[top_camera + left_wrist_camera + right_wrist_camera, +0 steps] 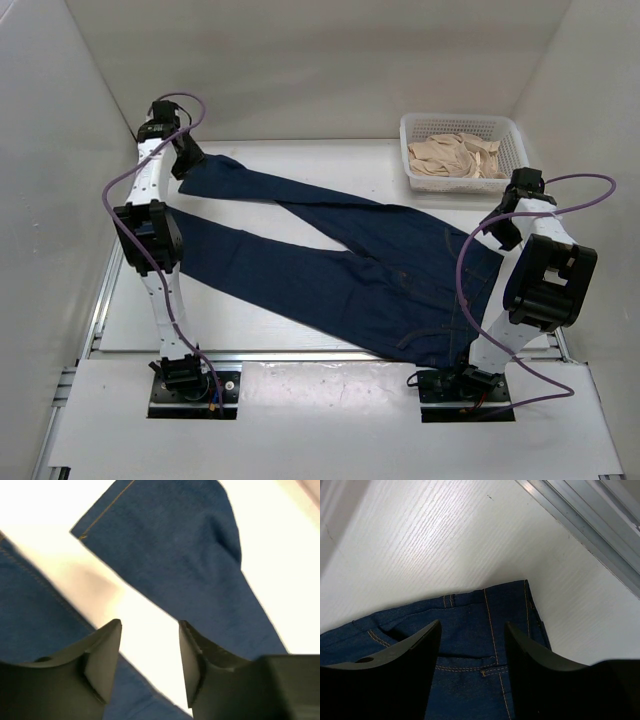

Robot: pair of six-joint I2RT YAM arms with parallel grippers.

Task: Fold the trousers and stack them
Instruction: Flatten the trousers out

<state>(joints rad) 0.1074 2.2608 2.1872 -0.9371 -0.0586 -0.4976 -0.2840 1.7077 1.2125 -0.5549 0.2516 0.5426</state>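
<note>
The dark navy trousers lie flat on the white table, legs spread toward the far left, waistband at the near right. My left gripper hovers open above the gap between the two leg ends; its wrist view shows the far leg's hem, the other leg and bare table between the jaws. My right gripper is open above the waistband's far corner; its wrist view shows the waistband with tan stitching between the jaws. Neither gripper holds anything.
A white basket with a beige garment stands at the far right. White walls close in left, right and behind. A metal rail runs along the table's right edge.
</note>
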